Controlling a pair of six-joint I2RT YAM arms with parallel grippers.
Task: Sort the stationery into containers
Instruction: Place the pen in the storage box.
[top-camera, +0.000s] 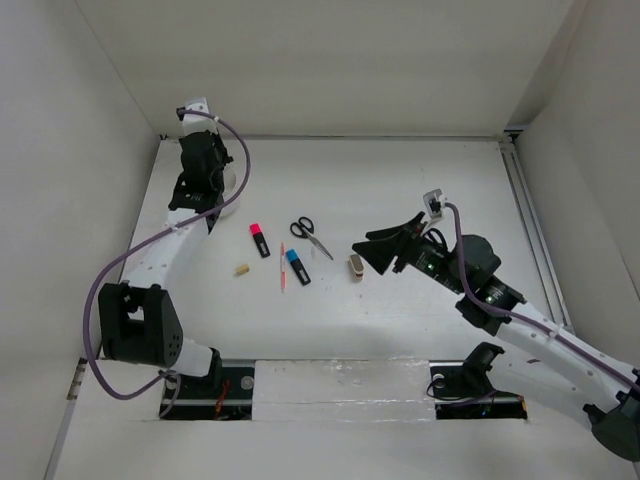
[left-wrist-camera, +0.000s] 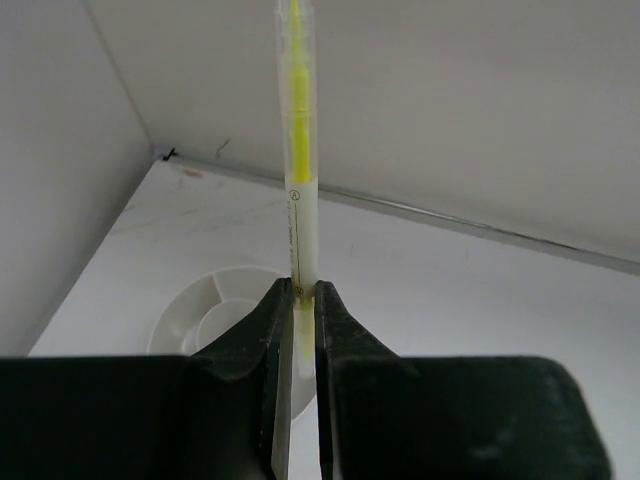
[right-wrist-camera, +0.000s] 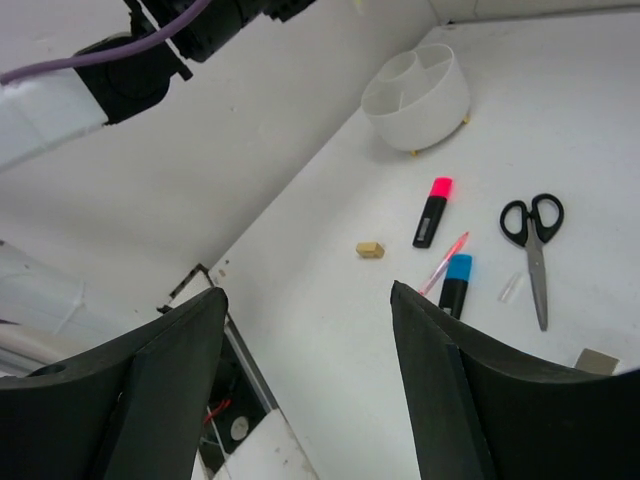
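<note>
My left gripper (left-wrist-camera: 300, 290) is shut on a thin yellow pen (left-wrist-camera: 297, 150), which stands upright over the round white divided tub (left-wrist-camera: 215, 305). In the top view this gripper (top-camera: 192, 195) hovers at the far left beside the tub (top-camera: 237, 178). My right gripper (right-wrist-camera: 306, 292) is open and holds nothing, above the table near the tan-grey block (top-camera: 355, 265). On the table lie black-handled scissors (right-wrist-camera: 533, 240), a pink-and-black highlighter (right-wrist-camera: 432, 212), a blue-and-black highlighter (right-wrist-camera: 455, 283), a pink pen (right-wrist-camera: 445, 262) and a beige eraser (right-wrist-camera: 370, 249).
White walls close in the table on the left, back and right. A metal rail (top-camera: 530, 230) runs along the right edge. A small clear cap (right-wrist-camera: 510, 288) lies next to the scissors. Both arm bases sit at the near edge.
</note>
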